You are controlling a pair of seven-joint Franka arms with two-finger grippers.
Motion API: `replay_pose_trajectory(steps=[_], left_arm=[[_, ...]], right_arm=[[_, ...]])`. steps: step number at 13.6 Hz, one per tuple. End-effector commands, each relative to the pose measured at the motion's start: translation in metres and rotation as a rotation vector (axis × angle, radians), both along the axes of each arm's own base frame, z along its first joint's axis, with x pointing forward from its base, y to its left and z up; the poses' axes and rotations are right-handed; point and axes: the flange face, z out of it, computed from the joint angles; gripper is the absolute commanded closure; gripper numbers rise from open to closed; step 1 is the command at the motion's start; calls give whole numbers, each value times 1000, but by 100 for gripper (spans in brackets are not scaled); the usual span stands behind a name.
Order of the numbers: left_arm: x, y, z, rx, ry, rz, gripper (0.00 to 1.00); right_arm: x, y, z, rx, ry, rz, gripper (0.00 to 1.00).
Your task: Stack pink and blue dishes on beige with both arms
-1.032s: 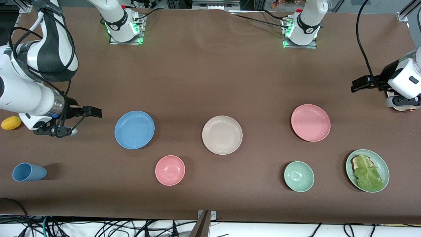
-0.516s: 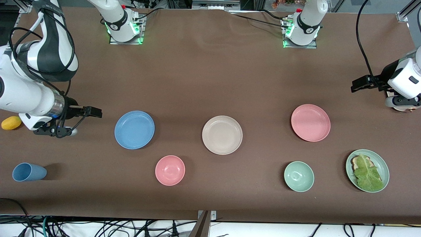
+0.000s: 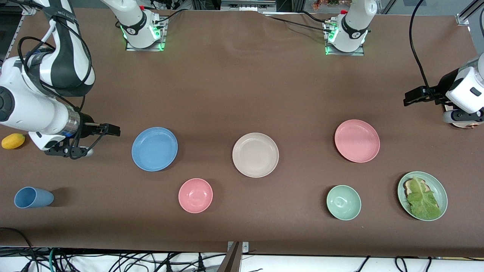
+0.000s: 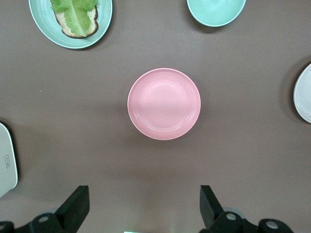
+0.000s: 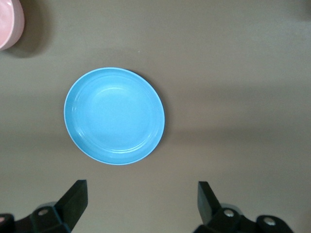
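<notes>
The beige plate [image 3: 255, 155] lies in the middle of the table. The blue plate [image 3: 154, 149] [image 5: 114, 115] lies toward the right arm's end and the pink plate [image 3: 357, 140] [image 4: 164, 104] toward the left arm's end. All three are empty and apart. My right gripper [image 3: 110, 130] [image 5: 141, 196] is open over bare table beside the blue plate, on the side away from the beige plate. My left gripper [image 3: 411, 96] [image 4: 143, 199] is open over bare table, off the pink plate toward the left arm's end. Neither gripper holds anything.
Nearer the front camera are a pink bowl [image 3: 195, 195], a green bowl [image 3: 343, 202], a pale green plate with lettuce [image 3: 422, 195] and a blue cup [image 3: 33, 197] on its side. A yellow fruit [image 3: 13, 141] lies by the right arm. A white flat object [image 4: 6, 160] lies under the left arm.
The right arm has shifted slightly, carrying its open gripper a little toward the blue plate. The left arm and all the dishes are unmoved.
</notes>
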Motion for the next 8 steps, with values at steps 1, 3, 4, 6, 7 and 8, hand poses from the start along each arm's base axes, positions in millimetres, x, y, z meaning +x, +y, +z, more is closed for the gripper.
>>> replay_pose_trajectory(steps=[1, 3, 4, 6, 7, 8], left_arm=[[-2, -1, 1, -17, 5, 0, 0], [2, 4, -10, -19, 23, 9, 0], [4, 14, -25, -22, 56, 23, 0], [17, 28, -64, -37, 123, 52, 0], [20, 33, -78, -39, 140, 68, 0], [29, 39, -107, -44, 181, 70, 0]], right_arm=[[-20, -1, 1, 9, -26, 10, 0], [-24, -1, 0, 10, -37, 9, 0], [-22, -1, 3, 9, -39, 10, 0], [-12, 4, 18, 8, -60, 22, 0], [-7, 5, 24, 0, -44, 26, 0], [-1, 6, 30, 1, -32, 25, 0]])
